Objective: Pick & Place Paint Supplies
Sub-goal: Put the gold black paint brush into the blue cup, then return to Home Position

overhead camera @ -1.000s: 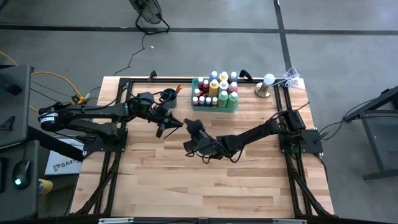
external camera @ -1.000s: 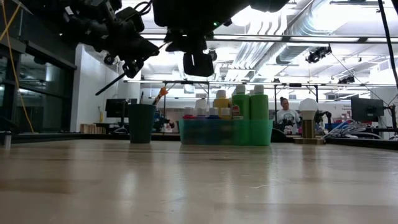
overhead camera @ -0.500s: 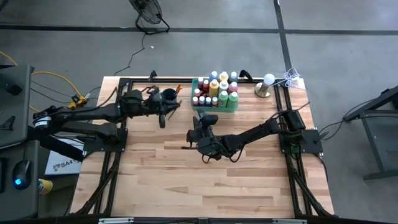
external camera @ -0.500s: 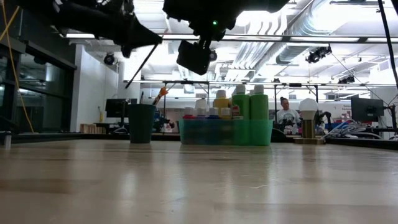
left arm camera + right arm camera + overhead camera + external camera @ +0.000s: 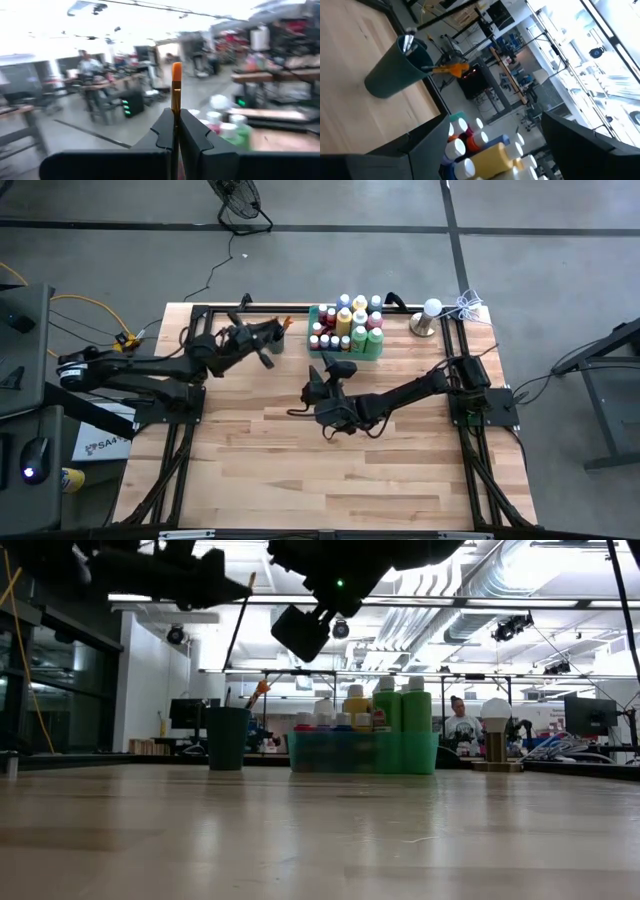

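While the left gripper (image 5: 175, 131) is clamped on a brush (image 5: 176, 92), bristles pointing away from the wrist, it hangs near the cup (image 5: 272, 335), above the table (image 5: 300, 470). Main risk: the grip is thin and the handle could pivot or slip between the fingers (image 5: 197, 137) when tilted for insertion. The cup already holds brushes (image 5: 447, 68); a descending tip could snag on them or hit the rim and tip the cup. Right gripper (image 5: 335, 367) is mostly open, holding nothing, up off the table just in front of the tray (image 5: 372, 355) of bottles (image 5: 345, 323). The arms sit close; a swing from either could clip the other or knock bottles.
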### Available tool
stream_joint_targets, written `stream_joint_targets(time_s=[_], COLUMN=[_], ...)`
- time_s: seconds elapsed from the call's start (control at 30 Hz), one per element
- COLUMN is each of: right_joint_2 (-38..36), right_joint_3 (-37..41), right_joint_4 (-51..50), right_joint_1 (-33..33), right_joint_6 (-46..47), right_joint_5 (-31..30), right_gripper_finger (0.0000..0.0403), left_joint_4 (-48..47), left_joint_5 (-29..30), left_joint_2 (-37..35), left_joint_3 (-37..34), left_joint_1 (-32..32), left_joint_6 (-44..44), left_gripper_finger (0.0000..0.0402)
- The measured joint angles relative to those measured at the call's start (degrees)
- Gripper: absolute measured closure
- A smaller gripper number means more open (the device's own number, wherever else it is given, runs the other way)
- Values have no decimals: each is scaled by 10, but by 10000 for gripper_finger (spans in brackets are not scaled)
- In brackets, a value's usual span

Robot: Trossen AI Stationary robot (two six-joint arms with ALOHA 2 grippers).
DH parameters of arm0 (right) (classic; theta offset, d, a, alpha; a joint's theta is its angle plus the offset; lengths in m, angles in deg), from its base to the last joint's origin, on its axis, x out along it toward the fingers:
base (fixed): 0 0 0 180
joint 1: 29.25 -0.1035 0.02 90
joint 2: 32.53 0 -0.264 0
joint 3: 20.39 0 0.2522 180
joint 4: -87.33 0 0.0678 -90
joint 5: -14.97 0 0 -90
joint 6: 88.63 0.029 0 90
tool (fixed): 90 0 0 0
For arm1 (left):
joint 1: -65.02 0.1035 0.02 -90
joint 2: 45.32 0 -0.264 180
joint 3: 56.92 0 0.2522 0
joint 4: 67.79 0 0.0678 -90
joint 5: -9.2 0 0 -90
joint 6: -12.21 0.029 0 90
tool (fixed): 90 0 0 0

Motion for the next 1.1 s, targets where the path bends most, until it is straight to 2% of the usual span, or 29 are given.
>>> stream_joint_targets(time_s=[0.1,0.23,0.47,0.63,0.77,0.97,1.1], right_joint_2=[0,0,0,0,0,0,-10], right_joint_3=[0,0,0,0,0,0,0], right_joint_4=[-24,-47,-52,-52,-60,-105,-214], right_joint_1=[0,-1,-1,-1,-1,-7,-8], right_joint_6=[27,49,64,64,64,104,199], right_joint_5=[-15,-31,-21,-21,-22,-20,37], right_gripper_finger=[93,93,93,93,93,93,93], left_joint_4=[78,116,136,150,158,159,154], left_joint_5=[9,4,-100,-132,-150,-163,-164], left_joint_2=[24,55,128,170,179,176,173], left_joint_3=[-24,-40,-41,-41,-41,-41,-41], left_joint_1=[28,81,177,217,226,225,225], left_joint_6=[2,-19,-109,-172,-198,-194,-183], left_gripper_finger=[398,398,398,390,339,219,149])
